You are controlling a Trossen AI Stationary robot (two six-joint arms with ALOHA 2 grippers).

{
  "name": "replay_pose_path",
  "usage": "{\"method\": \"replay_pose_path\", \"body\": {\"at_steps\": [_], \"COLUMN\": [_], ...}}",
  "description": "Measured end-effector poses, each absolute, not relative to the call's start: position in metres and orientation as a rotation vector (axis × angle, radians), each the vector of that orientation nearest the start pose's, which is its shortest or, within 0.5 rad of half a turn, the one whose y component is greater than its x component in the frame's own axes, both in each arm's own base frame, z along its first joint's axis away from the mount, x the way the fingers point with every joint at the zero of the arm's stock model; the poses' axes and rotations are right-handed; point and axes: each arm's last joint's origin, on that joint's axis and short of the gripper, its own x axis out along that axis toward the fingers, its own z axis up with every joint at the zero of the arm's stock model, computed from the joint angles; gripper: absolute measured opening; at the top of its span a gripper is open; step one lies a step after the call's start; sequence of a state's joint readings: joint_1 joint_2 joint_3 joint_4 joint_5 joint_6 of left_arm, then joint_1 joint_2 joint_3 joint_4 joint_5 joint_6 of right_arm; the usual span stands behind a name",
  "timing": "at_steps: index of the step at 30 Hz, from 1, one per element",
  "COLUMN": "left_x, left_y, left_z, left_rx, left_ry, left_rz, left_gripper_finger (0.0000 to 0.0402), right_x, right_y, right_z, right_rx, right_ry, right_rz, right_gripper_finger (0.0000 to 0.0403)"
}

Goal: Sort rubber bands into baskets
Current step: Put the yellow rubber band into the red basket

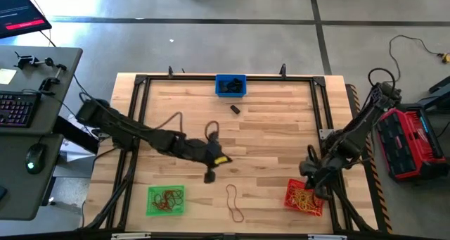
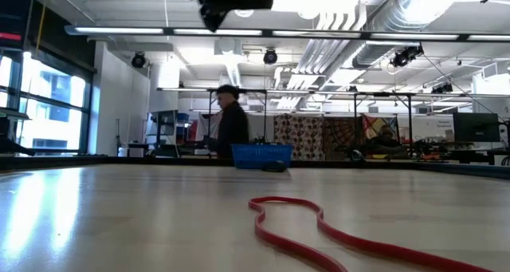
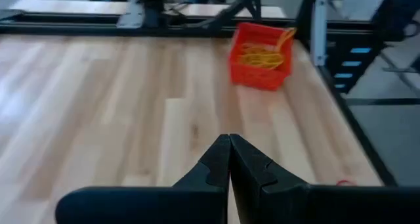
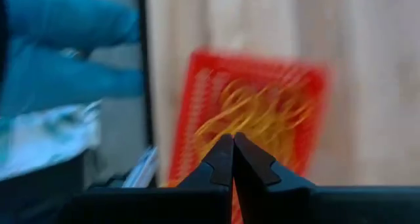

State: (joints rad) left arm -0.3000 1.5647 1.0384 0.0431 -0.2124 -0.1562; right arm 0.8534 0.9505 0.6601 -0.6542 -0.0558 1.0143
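Red basket [image 1: 304,198] sits under the clenched, empty right claw [image 4: 232,159]; left claw [image 3: 230,159] clenched, empty.

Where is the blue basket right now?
In the high view the blue basket sits at the table's far edge, about centred, a small dark object just in front of it.
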Motion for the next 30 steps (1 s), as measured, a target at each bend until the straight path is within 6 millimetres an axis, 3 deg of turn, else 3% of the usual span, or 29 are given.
{"method": "replay_pose_path", "body": {"at_steps": [6,13,30], "left_x": [0.352,0.358,0.357], "left_y": [-0.106,-0.11,-0.111], "left_z": [0.237,0.225,0.226], "left_rx": [-0.075,-0.112,-0.123], "left_ry": [0.512,0.532,0.53], "left_rz": [-0.066,-0.056,-0.058], "left_gripper_finger": [0.0,0.0,0.0], "right_x": [0.101,0.109,0.122], "right_y": [0.16,0.187,0.206], "right_z": [0.218,0.198,0.147], "right_rx": [0.477,0.484,0.375], "right_ry": [1.315,1.369,1.446], "right_rz": [0.426,0.452,0.263], "right_gripper_finger": [0.0,0.0,0.0]}}
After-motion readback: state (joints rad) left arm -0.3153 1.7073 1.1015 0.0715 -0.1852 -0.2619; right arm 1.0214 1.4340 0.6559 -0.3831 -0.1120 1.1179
